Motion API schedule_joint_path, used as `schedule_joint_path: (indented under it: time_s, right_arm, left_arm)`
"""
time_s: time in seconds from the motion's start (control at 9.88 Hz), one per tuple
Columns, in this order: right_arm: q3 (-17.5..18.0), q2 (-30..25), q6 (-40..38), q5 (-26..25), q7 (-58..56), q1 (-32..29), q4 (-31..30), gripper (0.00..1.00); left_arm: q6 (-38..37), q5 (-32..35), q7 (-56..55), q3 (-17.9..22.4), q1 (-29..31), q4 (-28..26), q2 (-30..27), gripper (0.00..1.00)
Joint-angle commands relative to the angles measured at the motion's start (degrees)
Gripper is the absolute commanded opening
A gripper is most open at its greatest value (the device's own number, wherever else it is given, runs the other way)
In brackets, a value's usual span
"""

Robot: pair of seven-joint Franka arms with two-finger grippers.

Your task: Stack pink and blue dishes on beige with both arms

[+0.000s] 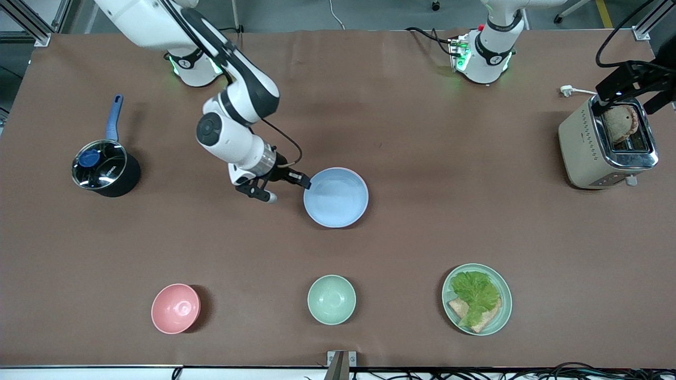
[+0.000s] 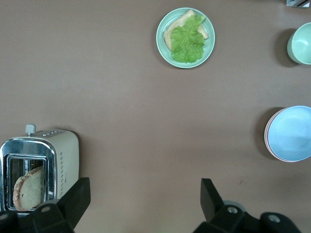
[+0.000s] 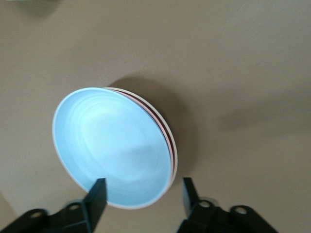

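The matte blue plate [image 3: 114,145] is sitting atop pink [image 3: 167,141] and beige [image 3: 173,145] rims. The right pincer [image 1: 289,188] is gaping beside it; the left pincer [image 2: 146,201] is waiting, spread, over the bench [image 1: 422,132].

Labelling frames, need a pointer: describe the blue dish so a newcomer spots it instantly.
Start at the brown table and go to its middle, just off the right gripper, whose jaws are open. The blue dish sits there atop a stack, pink and beige rims showing under it. It is the only light blue dish.
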Motion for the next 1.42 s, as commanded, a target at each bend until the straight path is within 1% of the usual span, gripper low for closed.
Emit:
schedule_joint_path:
  time_s: [0.0,0.1,0.2,0.3,0.41,0.51,0.61,0.71,0.81,0.91,1.01,1.11,1.32]
  right_arm:
    - [-0.21,-14.76,-14.14,-8.27,1.06,-6.48,-0.42,1.00]
    - [-4.74,-17.85,-20.73,-11.88,0.54,-6.77,3.34,1.00]
    - [-9.58,-19.19,-26.89,-15.57,-2.17,-5.73,7.55,1.00]
    - [-16.50,-19.46,-33.13,-16.13,-7.33,-4.32,13.07,1.00]
    - [-22.40,-19.55,-38.58,-16.14,-13.30,-3.00,17.83,1.00]
    - [-26.81,-19.64,-43.34,-16.23,-18.58,-2.99,21.62,1.00]
    - [-30.59,-19.47,-46.25,-16.23,-24.55,-2.99,24.61,1.00]
    - [-32.89,-19.20,-46.89,-16.14,-31.39,-3.60,27.69,1.00]
    - [-33.35,-18.77,-47.16,-16.31,-34.77,-4.21,30.24,1.00]
    - [-33.18,-17.89,-48.90,-16.05,-35.06,-5.35,31.83,1.00]
    - [-33.27,-15.27,-53.45,-15.62,-35.24,-5.71,35.50,1.00]
    - [-33.27,-14.38,-55.23,-15.70,-35.15,-5.54,37.19,1.00]
    - [-33.09,-14.54,-55.16,-14.74,-35.76,-6.06,35.55,1.00]
  left_arm:
    - [-1.34,-0.12,0.60,-0.18,0.02,-0.69,1.80,1.00]
    - [-1.43,0.06,0.77,-0.36,0.11,0.10,2.15,1.00]
    - [-1.43,-0.11,2.17,-0.53,0.11,0.54,2.16,1.00]
    - [-1.60,-0.12,1.83,-0.53,0.02,0.11,1.98,1.00]
    - [-1.69,-0.03,1.22,-0.53,-0.06,-0.33,1.81,1.00]
    - [-1.34,-0.12,0.26,-0.71,-0.15,-0.51,1.89,1.00]
    - [-1.08,-0.12,-1.41,-1.14,-0.07,-0.51,1.89,1.00]
    - [-0.73,-0.12,-1.77,-1.24,-0.15,-0.86,1.89,1.00]
    - [-0.29,-0.03,-1.78,-1.24,-0.15,-1.30,1.81,1.00]
    - [-0.20,-0.03,-1.78,-1.24,-0.15,-1.39,1.63,1.00]
    - [-0.11,0.06,-1.60,-1.24,-0.15,-1.65,1.54,1.00]
    - [-0.11,1.80,-0.29,-1.41,-0.24,-1.65,1.37,1.00]
    - [-0.63,2.17,3.39,-1.76,-0.15,-1.65,1.37,1.00]
